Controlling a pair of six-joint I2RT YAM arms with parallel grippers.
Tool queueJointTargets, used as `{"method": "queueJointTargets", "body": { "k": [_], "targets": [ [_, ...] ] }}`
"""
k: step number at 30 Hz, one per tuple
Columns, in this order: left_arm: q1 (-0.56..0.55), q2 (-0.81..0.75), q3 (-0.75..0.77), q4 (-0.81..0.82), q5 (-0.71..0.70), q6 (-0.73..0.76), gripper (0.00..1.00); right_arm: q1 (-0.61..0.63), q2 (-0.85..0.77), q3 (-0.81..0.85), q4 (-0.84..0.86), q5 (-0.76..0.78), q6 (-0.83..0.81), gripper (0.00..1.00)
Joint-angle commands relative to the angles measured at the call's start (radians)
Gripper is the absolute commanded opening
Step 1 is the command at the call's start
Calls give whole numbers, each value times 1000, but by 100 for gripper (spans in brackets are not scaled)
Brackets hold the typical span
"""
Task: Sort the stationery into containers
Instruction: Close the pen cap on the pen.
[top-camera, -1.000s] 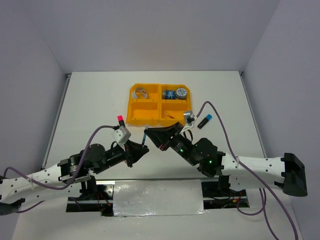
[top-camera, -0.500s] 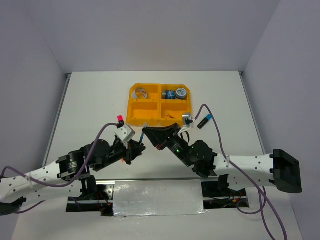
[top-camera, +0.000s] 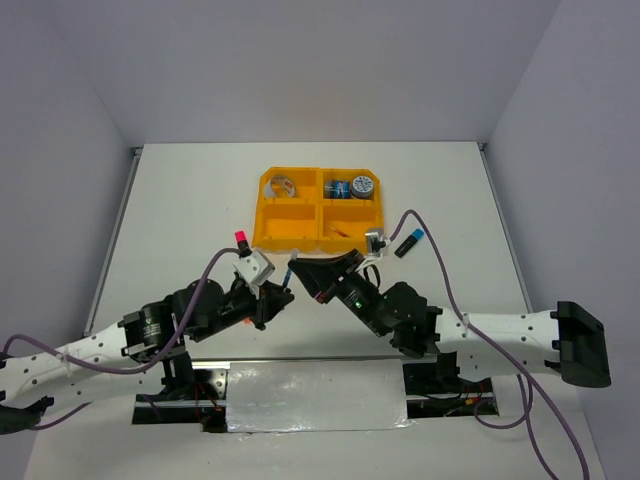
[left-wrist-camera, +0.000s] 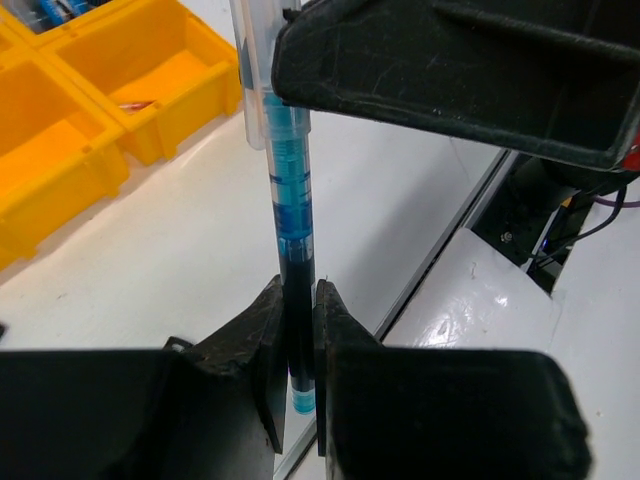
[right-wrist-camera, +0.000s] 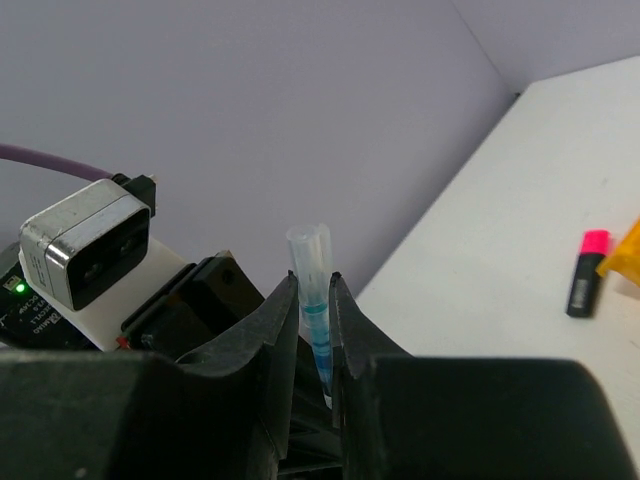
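1. White table (top-camera: 180, 200), grey walls; an orange tray (top-camera: 320, 203) sits mid-table.
2. A blue pen (left-wrist-camera: 290, 180) is held off the table, near the tray's front.
3. The left gripper (left-wrist-camera: 298, 300) pinches its dark end tight; the right gripper (right-wrist-camera: 314, 290) is clamped on its clear cap end.

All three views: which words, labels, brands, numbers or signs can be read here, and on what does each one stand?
No text can be read in any view.
tape rolls in the orange tray: any marks on their faces are too small to read.
blue pen: coloured bands in the barrel, no legible print.
left gripper's black body at the left edge of the right wrist view: what may be small print, too blurred to read.
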Motion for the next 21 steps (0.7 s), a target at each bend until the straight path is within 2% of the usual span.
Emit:
{"method": "queueJointTargets", "body": {
  "k": [1, 5, 11, 14, 18, 21],
  "targets": [
    [3, -17, -56, 469, 78, 5, 0, 72, -16, 7, -411, -154, -22, 4],
    [3, -35, -161, 559, 116, -26, 0, 70, -59, 52, -482, -139, -42, 12],
    [3, -23, -231, 595, 166, -56, 0, 70, -71, 78, -494, -125, -54, 20],
    [3, -6, -258, 613, 190, -75, 0, 70, -65, 81, -478, -122, -52, 32],
    [1, 8, -288, 661, 216, -96, 0, 70, -48, 98, -478, -120, -57, 40],
    [1, 8, -299, 675, 215, -104, 0, 72, -39, 108, -481, -123, -60, 42]
  ]
}}
